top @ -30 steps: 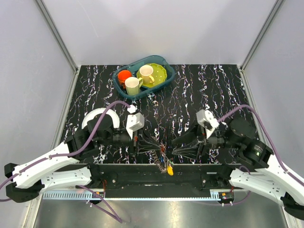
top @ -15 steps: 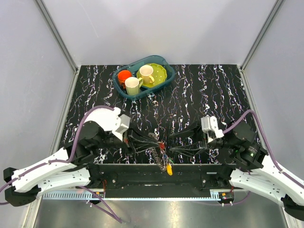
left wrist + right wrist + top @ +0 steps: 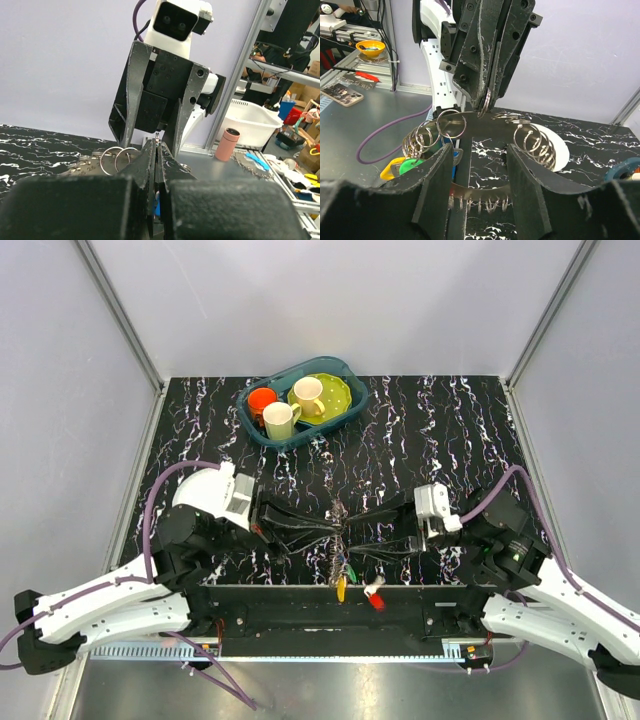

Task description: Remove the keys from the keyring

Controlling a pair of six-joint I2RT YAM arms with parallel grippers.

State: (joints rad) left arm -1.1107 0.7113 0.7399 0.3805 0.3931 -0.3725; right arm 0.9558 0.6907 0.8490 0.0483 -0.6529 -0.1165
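Observation:
The keyring (image 3: 470, 122) is a flat metal band strung with several small split rings, held up off the table. My left gripper (image 3: 334, 517) is shut on its top edge, the band showing between the closed fingers in the left wrist view (image 3: 158, 138). My right gripper (image 3: 352, 531) is open and faces the left one, its jaws wide on either side of the ring's lower part (image 3: 479, 188) without touching it. The keys hang below: a yellow head (image 3: 340, 588), and green (image 3: 413, 164) and blue (image 3: 453, 156) heads.
A teal basket (image 3: 345, 375) at the back holds two cream mugs, an orange cup and a green plate. A white plate (image 3: 192, 486) lies by the left arm, also in the right wrist view (image 3: 559, 149). The table's front edge runs just below the hanging keys.
My left gripper has raised the keyring a little at the table's middle. My right gripper has moved left until its open jaws flank the ring. A red key is now off the ring, apart from it to the right.

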